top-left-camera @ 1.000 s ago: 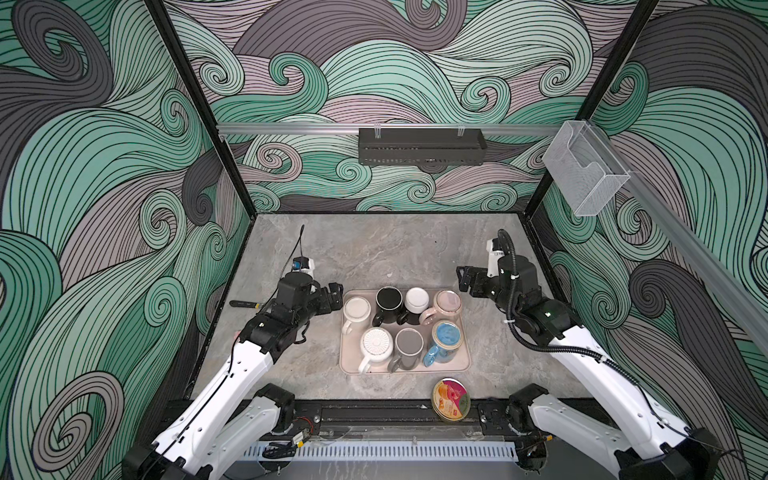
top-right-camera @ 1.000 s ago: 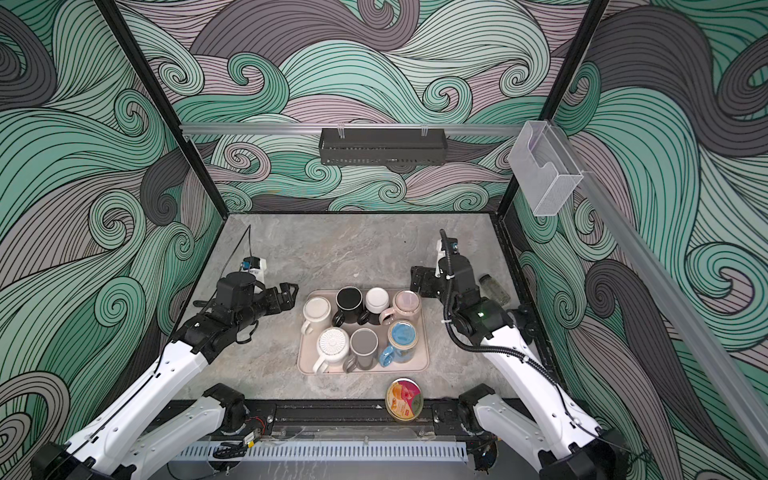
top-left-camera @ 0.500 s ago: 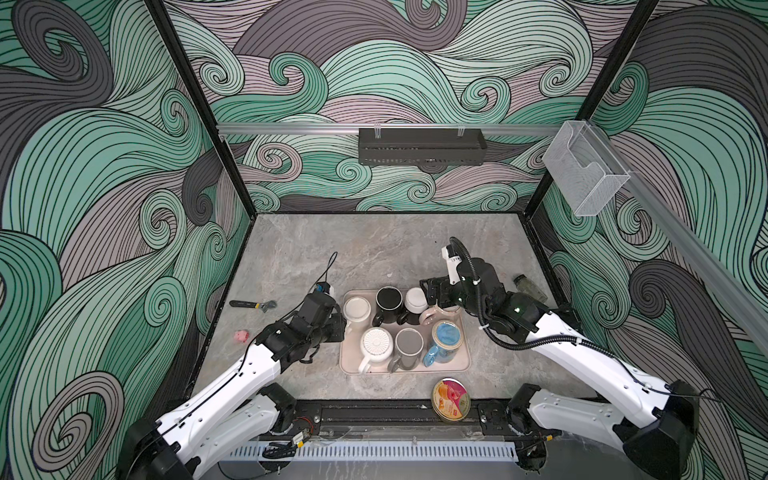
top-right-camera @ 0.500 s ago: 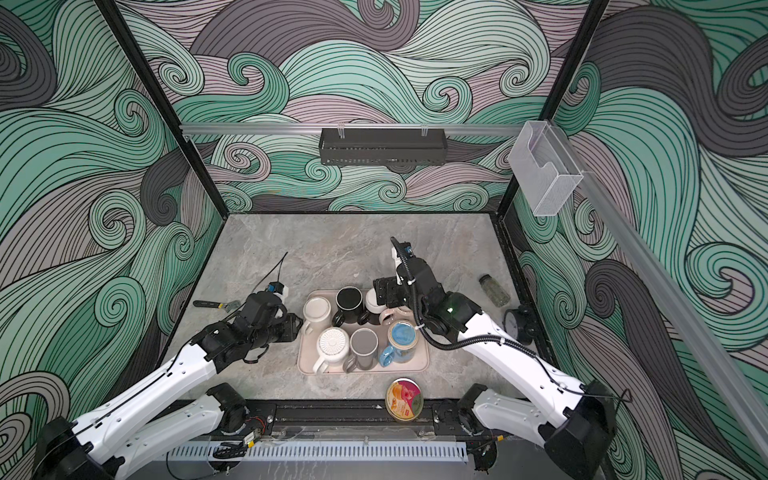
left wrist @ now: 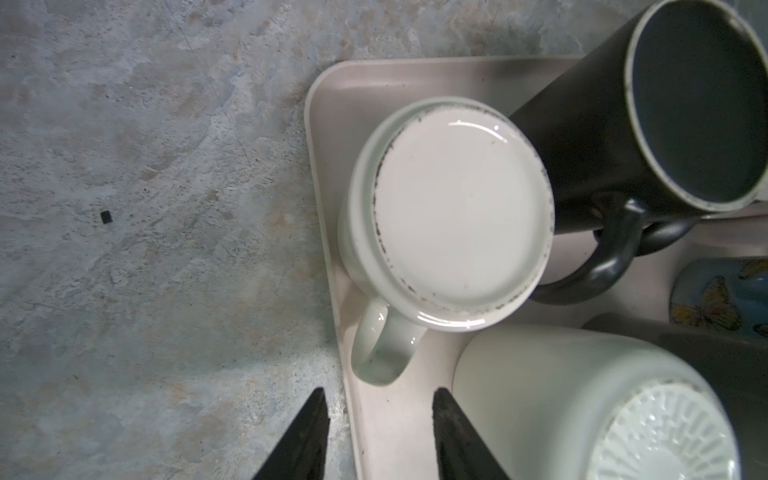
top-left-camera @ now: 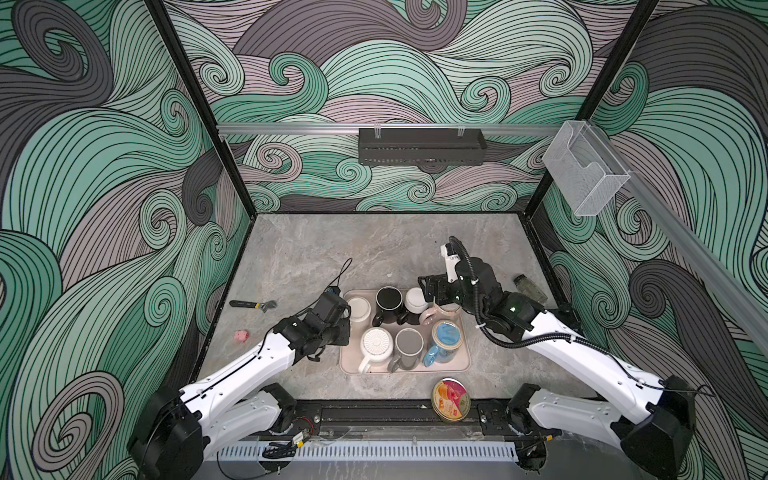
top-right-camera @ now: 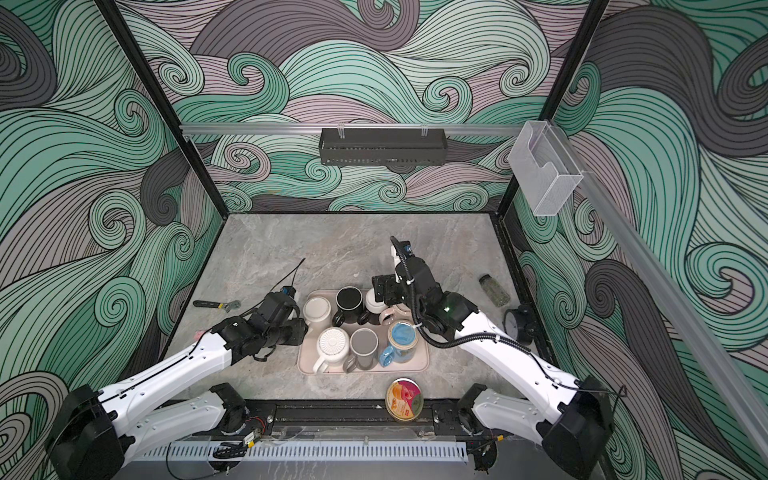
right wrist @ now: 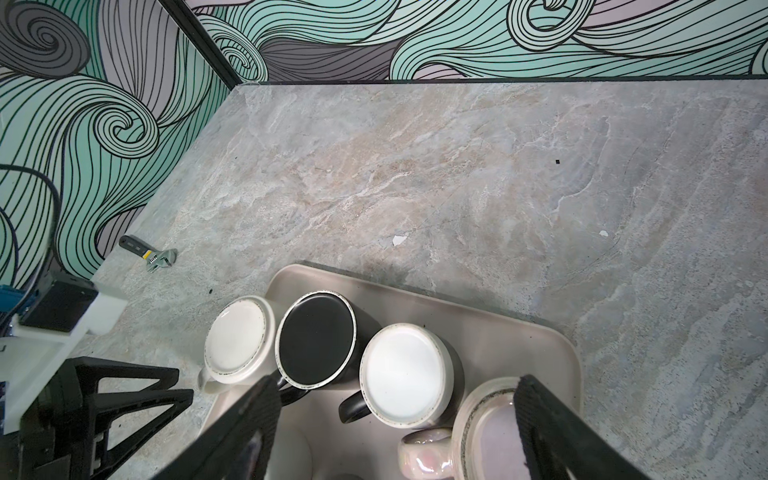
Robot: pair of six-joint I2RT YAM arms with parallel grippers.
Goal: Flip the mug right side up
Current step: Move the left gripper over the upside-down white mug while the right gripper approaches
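Observation:
A beige tray [top-left-camera: 464, 361] holds several mugs, all standing bottom up. The white mug [left wrist: 449, 216] is at the tray's back left corner, its handle [left wrist: 380, 349] pointing at my left gripper [left wrist: 380, 392]. That gripper is open and empty, one finger outside the tray rim and one inside, just short of the handle. In a top view it sits at the tray's left edge [top-left-camera: 341, 326]. My right gripper [right wrist: 397, 382] hangs wide open and empty over the back right mugs: a black mug with a white base [right wrist: 405, 382] and a pink mug [right wrist: 486, 432].
A black mug [top-left-camera: 388, 299], a ribbed white mug [top-left-camera: 376, 343], a grey mug [top-left-camera: 408, 344] and a blue mug [top-left-camera: 446, 336] fill the tray. On the table are a wrench [top-left-camera: 252, 305], a pink bit [top-left-camera: 241, 336], a bottle [top-left-camera: 530, 289], a round tin [top-left-camera: 451, 400] and a clock [top-right-camera: 515, 324].
Both arms have come in from the sides to the tray. The left gripper dropped to the tray's left edge with narrower jaws; the right swung over the back right mugs, still wide.

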